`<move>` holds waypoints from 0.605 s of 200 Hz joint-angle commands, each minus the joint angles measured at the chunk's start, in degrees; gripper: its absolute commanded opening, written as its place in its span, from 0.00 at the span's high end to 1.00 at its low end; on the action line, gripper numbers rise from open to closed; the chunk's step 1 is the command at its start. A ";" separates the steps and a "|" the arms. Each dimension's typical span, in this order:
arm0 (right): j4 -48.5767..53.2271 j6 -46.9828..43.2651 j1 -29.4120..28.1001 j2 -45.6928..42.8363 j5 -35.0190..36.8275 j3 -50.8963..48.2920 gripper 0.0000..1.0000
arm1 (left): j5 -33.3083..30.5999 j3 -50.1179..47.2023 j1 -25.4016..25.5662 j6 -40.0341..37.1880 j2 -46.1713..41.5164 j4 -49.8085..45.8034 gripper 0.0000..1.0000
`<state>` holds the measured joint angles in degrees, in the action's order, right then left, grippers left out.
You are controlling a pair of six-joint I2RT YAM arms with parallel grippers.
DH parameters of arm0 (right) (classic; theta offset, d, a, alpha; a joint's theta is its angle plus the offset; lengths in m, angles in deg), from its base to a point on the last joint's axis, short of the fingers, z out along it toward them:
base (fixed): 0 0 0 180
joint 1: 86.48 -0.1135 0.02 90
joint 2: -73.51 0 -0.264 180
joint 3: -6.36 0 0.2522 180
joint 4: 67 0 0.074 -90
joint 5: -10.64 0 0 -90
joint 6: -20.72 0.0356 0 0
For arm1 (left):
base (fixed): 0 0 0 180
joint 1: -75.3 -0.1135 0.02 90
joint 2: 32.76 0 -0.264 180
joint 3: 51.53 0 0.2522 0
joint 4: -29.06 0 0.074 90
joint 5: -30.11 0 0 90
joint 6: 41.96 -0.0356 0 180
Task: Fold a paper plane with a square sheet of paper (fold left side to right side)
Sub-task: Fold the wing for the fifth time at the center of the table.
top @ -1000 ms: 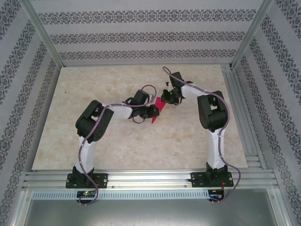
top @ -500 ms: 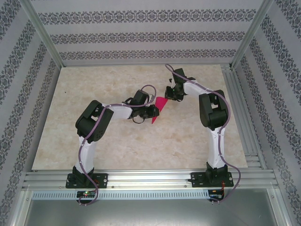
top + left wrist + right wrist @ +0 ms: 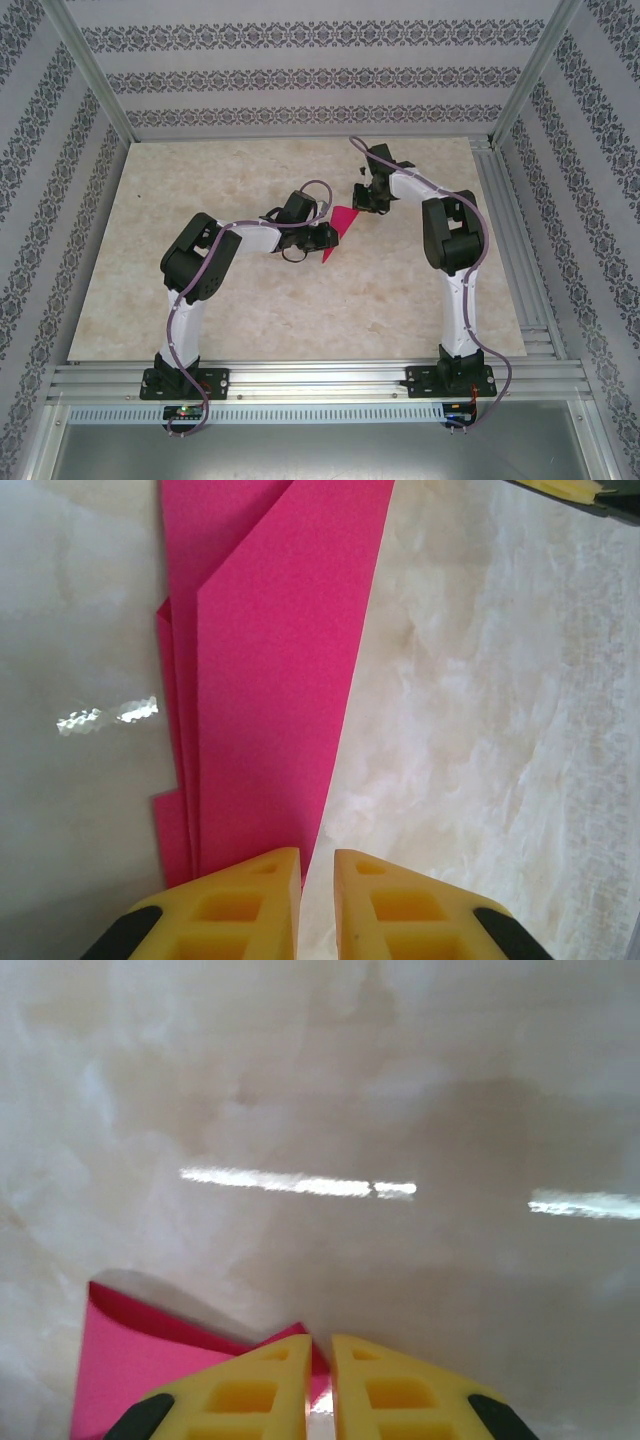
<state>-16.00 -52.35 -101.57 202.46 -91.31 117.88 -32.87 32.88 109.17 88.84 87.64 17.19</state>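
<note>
The sheet of paper (image 3: 339,226) lies mid-table as a folded magenta-pink pointed wedge. In the left wrist view the paper (image 3: 270,680) shows several stacked layers, its long right edge running down to my left gripper (image 3: 317,885). That gripper (image 3: 326,243) is slightly open, its yellow fingers (image 3: 240,900) resting on the wedge's near end. My right gripper (image 3: 363,202) is slightly open and sits just past the wedge's far tip. In the right wrist view the paper (image 3: 130,1360) peeks out to the left and behind the right gripper (image 3: 320,1375).
The beige marble tabletop (image 3: 250,300) is framed by aluminium rails (image 3: 320,378) in front and patterned walls around. A tip of the right gripper (image 3: 575,488) shows at the top edge of the left wrist view.
My right gripper has drawn back off the paper toward the far right, leaving the wedge's upper tip uncovered. The left arm and the paper have stayed put.
</note>
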 commanded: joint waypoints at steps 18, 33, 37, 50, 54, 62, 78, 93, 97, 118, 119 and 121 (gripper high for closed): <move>3.08 -2.09 1.30 -4.19 5.55 0.67 0.85 | -0.67 -3.43 0.17 0.20 2.50 -6.11 0.81; 3.28 -2.25 1.33 -6.94 6.60 -0.76 0.85 | 0.13 -3.10 0.15 0.25 1.41 -6.09 0.80; 3.26 -2.18 1.34 -7.75 6.76 -1.45 0.84 | 0.48 -3.09 0.17 0.33 1.00 -5.84 0.80; 2.81 -1.88 1.30 -10.59 6.65 -3.67 0.82 | 2.07 -3.11 0.15 0.86 -0.80 -4.88 0.76; 2.69 -1.67 1.26 -11.49 6.66 -4.48 0.81 | 2.59 -3.00 0.16 1.07 -1.48 -4.73 0.75; 2.31 -1.17 1.19 -13.20 6.72 -6.04 0.80 | 3.67 -2.76 0.16 1.30 -2.92 -4.35 0.73; 1.30 0.21 0.88 -16.77 6.21 -9.92 0.77 | 5.17 -1.88 0.15 1.43 -6.46 -4.73 0.70; 1.15 1.79 0.28 -19.62 6.11 -12.78 0.74 | 5.58 -0.86 0.09 0.53 -10.18 -6.45 0.66; 1.15 2.18 0.02 -20.27 6.28 -13.38 0.74 | 5.58 -0.58 0.02 0.06 -11.29 -7.11 0.65; 1.22 5.11 -1.79 -23.14 6.70 -16.75 0.70 | 3.36 -0.38 -0.68 -2.46 -17.42 -11.62 0.62; 1.16 5.25 -1.92 -23.26 6.73 -16.87 0.70 | 3.15 -0.40 -0.75 -2.56 -17.67 -11.90 0.62; 1.10 5.45 -2.19 -23.47 6.88 -17.17 0.70 | 2.80 -0.55 -0.85 -2.83 -18.38 -12.50 0.61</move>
<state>-14.45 -50.71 -101.38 181.52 -86.15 104.11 -29.24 31.09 109.15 89.19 78.03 10.40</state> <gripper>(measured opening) 0.288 0.373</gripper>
